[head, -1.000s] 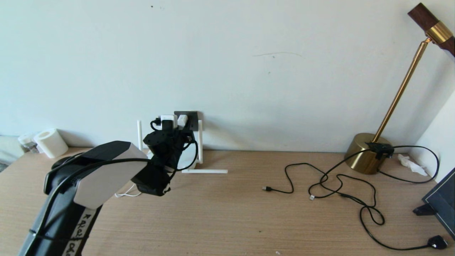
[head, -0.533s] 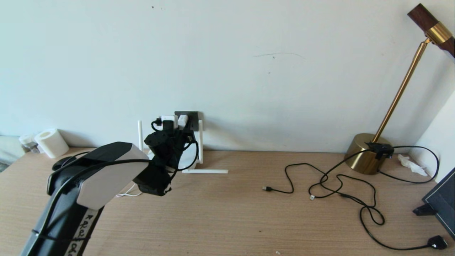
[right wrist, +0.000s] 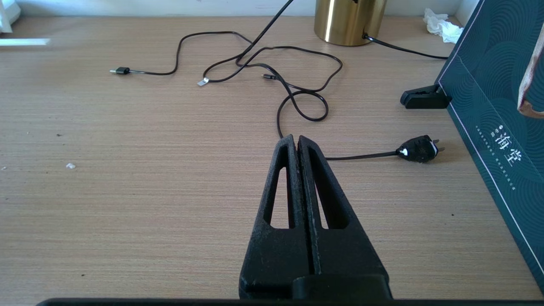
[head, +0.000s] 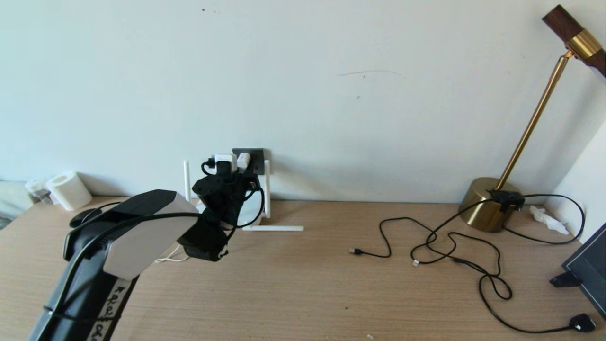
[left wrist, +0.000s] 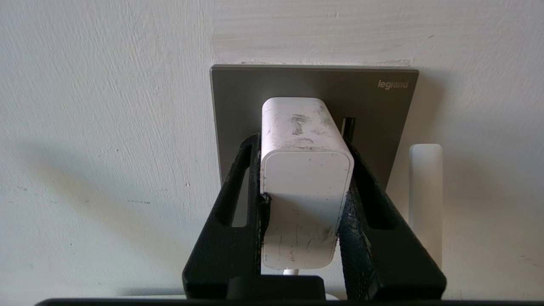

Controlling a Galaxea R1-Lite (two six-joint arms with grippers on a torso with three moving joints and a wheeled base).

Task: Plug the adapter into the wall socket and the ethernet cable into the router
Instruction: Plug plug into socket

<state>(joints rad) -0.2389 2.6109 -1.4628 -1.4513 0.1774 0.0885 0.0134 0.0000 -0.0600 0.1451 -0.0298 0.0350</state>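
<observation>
The white adapter [left wrist: 306, 170] sits between the fingers of my left gripper [left wrist: 301, 142], which is shut on its two sides. Its far end rests against the dark grey wall socket [left wrist: 382, 106], and one pin slot shows beside it. In the head view the left gripper [head: 232, 166] is raised to the wall socket [head: 256, 158] with the adapter [head: 243, 161] at the plate. Its thin white cord [head: 168, 259] trails on the table. Of the router, only the white antennas [head: 266, 189] and part of the white body show around my arm. I cannot pick out the ethernet cable. My right gripper [right wrist: 297, 138] hovers shut and empty over the table.
Thin black cables [head: 450, 246] with small connectors sprawl over the right of the wooden table [head: 303, 293], ending in a black plug [head: 582, 323]. A brass lamp base [head: 487, 203] and a dark box [right wrist: 501, 106] stand at the right. A paper roll [head: 68, 189] sits far left.
Almost nothing. My left forearm has shifted very slightly, and the gripper stays at the socket with the adapter in it.
</observation>
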